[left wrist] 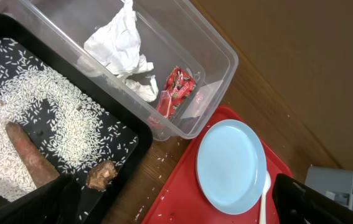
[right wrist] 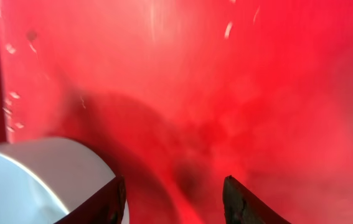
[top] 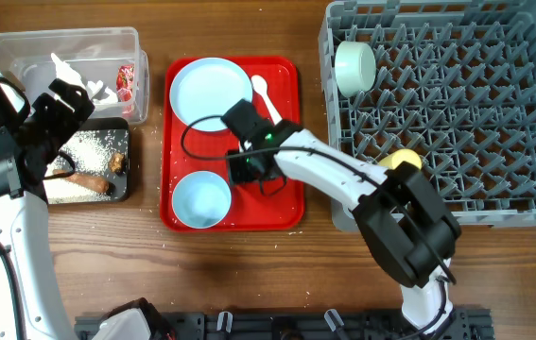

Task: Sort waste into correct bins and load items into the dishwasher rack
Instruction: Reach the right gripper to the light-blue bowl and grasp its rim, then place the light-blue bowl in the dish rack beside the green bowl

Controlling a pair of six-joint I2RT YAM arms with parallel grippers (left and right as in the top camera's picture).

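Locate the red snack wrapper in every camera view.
Overhead: the red snack wrapper lies at upper left, at the right end of the clear plastic rectangular tub.
Left wrist: upper centre, in the tub beside the crumpled white scrap.
Right wrist: not in it.
Shared landmark: the flat red serving tray.

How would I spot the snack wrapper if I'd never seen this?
Find the clear plastic tub beside the black tray. The wrapper lies inside, at the end nearest the red tray. It is small and red; the crumpled paper beside it is white.
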